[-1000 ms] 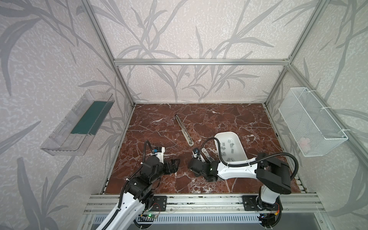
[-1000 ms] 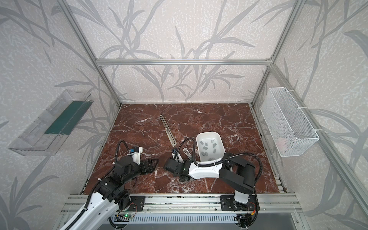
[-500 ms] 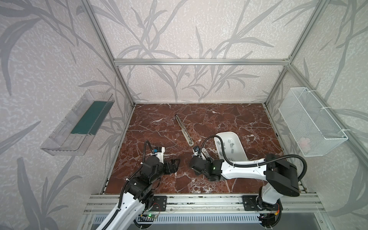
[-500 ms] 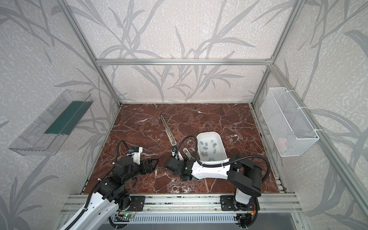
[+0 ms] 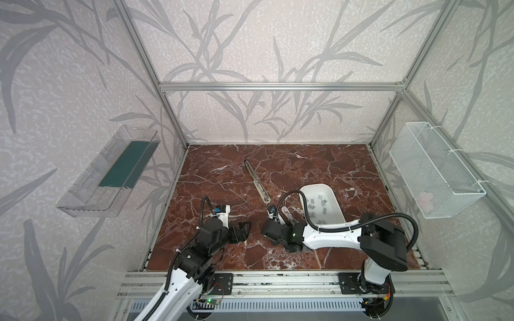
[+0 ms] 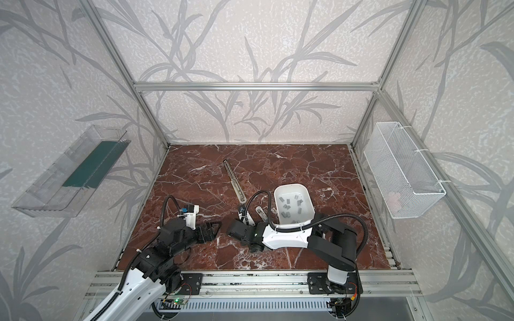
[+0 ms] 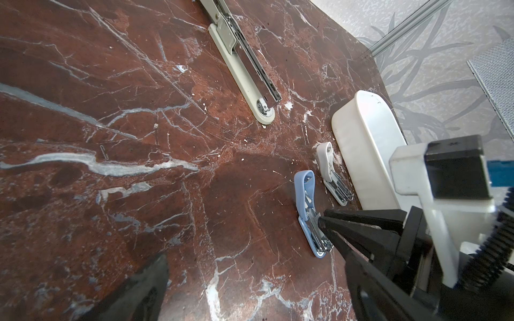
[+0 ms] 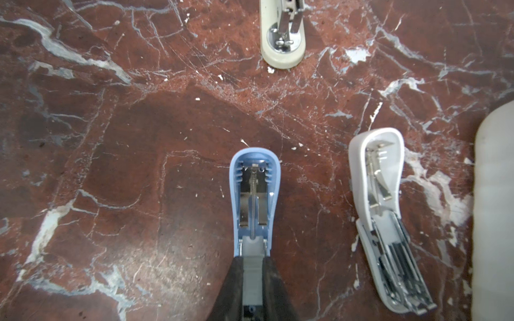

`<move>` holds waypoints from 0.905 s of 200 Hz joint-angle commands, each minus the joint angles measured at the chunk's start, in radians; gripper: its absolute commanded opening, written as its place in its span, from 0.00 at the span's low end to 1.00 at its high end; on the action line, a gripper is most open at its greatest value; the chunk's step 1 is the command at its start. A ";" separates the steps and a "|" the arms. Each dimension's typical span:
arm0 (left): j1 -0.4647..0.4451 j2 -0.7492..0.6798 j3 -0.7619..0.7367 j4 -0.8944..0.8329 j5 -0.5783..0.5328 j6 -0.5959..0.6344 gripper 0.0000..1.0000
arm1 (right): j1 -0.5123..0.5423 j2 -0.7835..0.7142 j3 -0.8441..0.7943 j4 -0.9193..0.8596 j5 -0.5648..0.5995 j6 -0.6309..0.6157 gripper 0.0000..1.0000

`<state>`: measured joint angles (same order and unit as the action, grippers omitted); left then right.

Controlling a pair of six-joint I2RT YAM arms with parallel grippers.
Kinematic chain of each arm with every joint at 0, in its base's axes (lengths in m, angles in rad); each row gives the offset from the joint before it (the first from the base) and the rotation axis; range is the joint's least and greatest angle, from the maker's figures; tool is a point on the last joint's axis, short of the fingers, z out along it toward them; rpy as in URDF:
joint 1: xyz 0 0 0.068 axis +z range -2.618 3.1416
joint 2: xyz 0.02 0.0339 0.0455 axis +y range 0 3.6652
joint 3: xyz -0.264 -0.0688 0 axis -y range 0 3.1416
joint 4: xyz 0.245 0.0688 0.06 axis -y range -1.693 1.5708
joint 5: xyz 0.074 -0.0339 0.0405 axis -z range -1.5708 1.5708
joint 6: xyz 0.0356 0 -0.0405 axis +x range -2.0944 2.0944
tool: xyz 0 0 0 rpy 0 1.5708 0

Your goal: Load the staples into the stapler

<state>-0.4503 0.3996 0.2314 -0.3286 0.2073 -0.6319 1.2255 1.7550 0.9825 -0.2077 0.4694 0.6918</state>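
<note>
A small blue stapler (image 8: 254,194) lies opened out flat on the marble table, its spring and channel facing up. My right gripper (image 8: 253,261) is part open just above the stapler's grey lower half, one black finger on each side. In the left wrist view the same blue stapler (image 7: 304,191) shows with the right gripper (image 7: 322,222) at its near end. The staples (image 5: 319,203) (image 6: 292,207), small grey strips, lie loose in a white tub (image 5: 317,185). My left gripper (image 5: 244,230) (image 7: 256,291) hovers open and empty left of the stapler.
A white stapler (image 8: 381,211) (image 5: 286,212) lies opened out between the blue one and the white tub (image 8: 495,208). A long cream stapler (image 5: 257,180) (image 7: 244,72) lies further back. A wire basket (image 5: 436,169) and a clear bin (image 5: 108,172) hang on the side walls.
The right arm has shifted slightly, and its jaws have closed a little above the blue stapler. The left arm has not moved.
</note>
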 commanded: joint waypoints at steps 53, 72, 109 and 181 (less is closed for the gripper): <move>0.000 -0.027 0.029 0.107 -0.060 -0.059 0.99 | -0.006 -0.041 0.022 0.005 0.004 -0.027 0.22; 0.001 0.012 -0.081 0.370 -0.064 -0.186 0.99 | -0.022 -0.043 0.009 0.032 -0.009 -0.036 0.23; -0.008 0.261 -0.083 0.594 0.050 -0.178 0.85 | -0.051 -0.109 -0.034 0.088 -0.024 -0.049 0.23; -0.208 0.741 -0.011 0.951 -0.005 -0.133 0.75 | -0.106 -0.170 -0.128 0.178 -0.047 -0.089 0.24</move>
<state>-0.5900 1.0374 0.1562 0.4534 0.2367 -0.7868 1.1282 1.6440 0.8818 -0.0620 0.4164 0.6151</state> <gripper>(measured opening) 0.745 0.238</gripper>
